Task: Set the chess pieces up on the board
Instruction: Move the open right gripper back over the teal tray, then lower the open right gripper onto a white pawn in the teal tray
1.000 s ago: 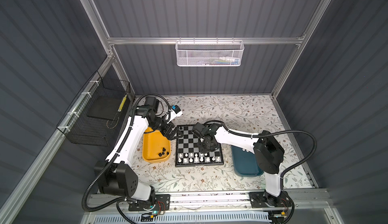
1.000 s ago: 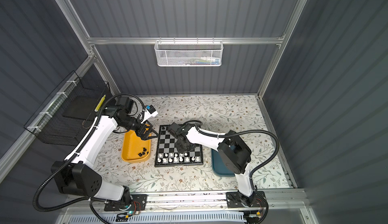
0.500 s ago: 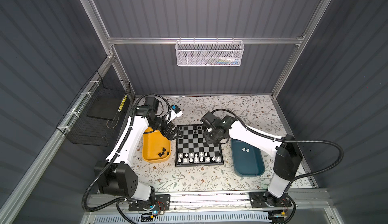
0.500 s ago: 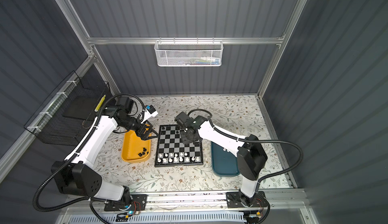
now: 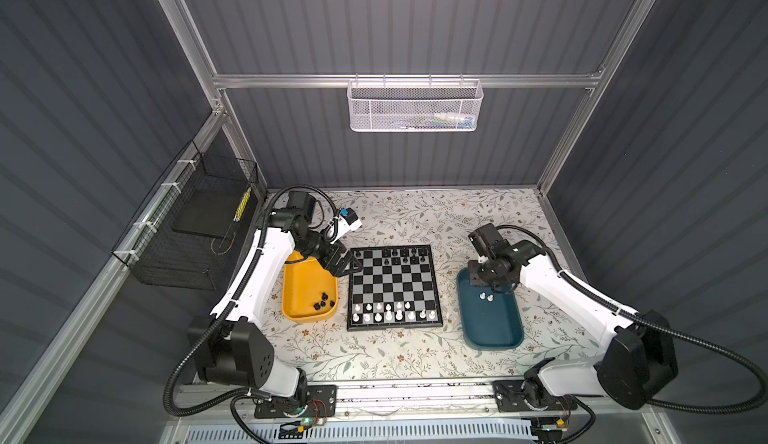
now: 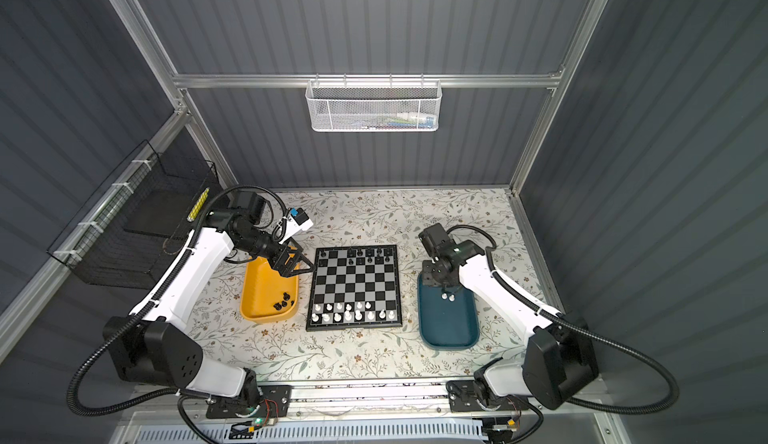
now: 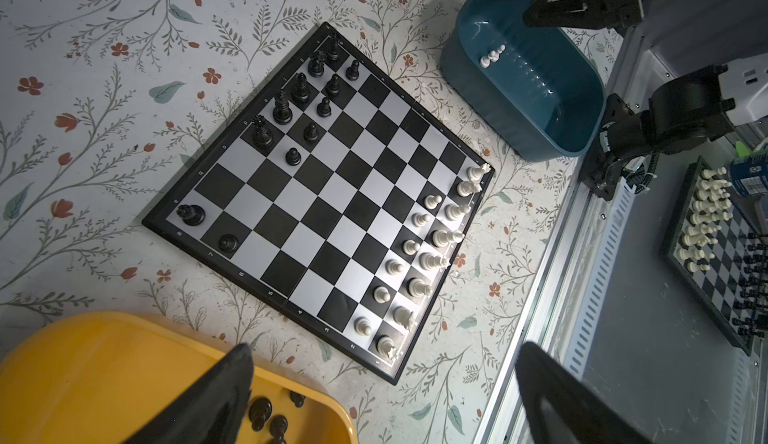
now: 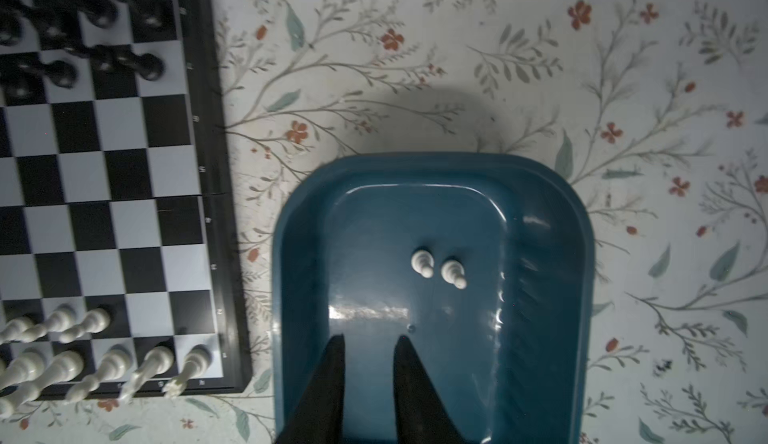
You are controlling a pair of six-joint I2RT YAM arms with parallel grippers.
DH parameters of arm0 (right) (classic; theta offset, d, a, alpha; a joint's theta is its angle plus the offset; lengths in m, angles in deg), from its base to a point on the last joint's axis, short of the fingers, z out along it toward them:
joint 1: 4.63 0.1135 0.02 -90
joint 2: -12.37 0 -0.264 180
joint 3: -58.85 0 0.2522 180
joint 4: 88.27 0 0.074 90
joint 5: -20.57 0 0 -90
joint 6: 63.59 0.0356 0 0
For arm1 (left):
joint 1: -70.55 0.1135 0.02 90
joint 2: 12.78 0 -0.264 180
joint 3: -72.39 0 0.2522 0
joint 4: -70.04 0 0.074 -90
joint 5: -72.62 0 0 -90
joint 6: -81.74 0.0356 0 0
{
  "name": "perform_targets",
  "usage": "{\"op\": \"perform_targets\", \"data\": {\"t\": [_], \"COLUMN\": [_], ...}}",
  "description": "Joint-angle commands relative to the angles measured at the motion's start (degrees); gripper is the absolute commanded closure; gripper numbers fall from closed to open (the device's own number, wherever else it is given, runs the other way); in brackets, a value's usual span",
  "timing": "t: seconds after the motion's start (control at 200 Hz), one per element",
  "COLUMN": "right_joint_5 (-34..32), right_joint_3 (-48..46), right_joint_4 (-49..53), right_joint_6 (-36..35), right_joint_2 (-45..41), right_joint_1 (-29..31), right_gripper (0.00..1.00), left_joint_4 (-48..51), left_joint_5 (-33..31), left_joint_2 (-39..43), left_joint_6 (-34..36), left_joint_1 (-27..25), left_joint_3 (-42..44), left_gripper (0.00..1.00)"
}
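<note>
The board (image 5: 392,284) is set in the middle of the counter (image 5: 415,221), between a yellow tray (image 5: 299,292) and a teal tray (image 5: 492,329). White pieces (image 5: 392,312) are ranged along its two near rows, with gaps. Black pieces (image 5: 401,255) are gathered at its far edge, mostly toward the right, with two of them set apart at the far left corner. A few more are seen in the yellow tray. Two white pawns (image 8: 423,264) are seen close together in the teal tray. The left jaws are held wide apart and empty above the yellow tray's far end, beside the board's corner. The right jaws are held only narrowly parted, with nothing between them, above the teal tray's far end, short of the pawns.
</note>
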Motion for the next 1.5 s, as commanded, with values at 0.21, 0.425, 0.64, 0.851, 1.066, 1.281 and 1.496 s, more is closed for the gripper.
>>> {"op": "perform_targets", "data": {"t": [0.21,0.425,0.64,0.851,1.066,1.281,1.496], "right_joint_5": [3.37,4.33,5.60,5.27,5.69,5.79,6.03], "right_joint_3": [-7.45,-8.36,-7.77,-7.39,-7.31,-6.94,-6.34], "right_joint_4": [-4.49,-6.55,-7.72,-8.07,-9.04,-9.21,-9.35], "right_joint_6": [-1.82,-3.03,-3.85,-4.81,-5.38,-5.76,-6.13], "right_joint_2": [-1.37,1.79,4.78,7.33,9.47,10.32,11.66], "right_joint_1": [-6.86,-8.24,-8.38,-8.46,-8.47,-8.47,-8.48], "right_gripper": [0.75,0.73,0.73,0.72,0.72,0.73,0.73], "left_joint_4": [1.79,1.79,1.79,1.79,1.93,1.88,1.80], "left_joint_5": [1.39,1.16,0.99,0.88,0.88,0.66,0.42], "left_joint_2": [-0.75,-0.18,-0.02,0.06,-0.22,-0.34,-0.43], "left_joint_6": [0.77,0.64,0.67,0.54,0.51,0.51,0.47], "left_joint_1": [-0.37,-0.44,-0.38,-0.37,-0.39,-0.44,-0.37], "left_joint_3": [-1.77,-1.33,-1.29,-1.15,-1.46,-1.37,-1.50], "left_gripper": [0.01,0.00,0.00,0.00,0.01,0.00,0.00]}}
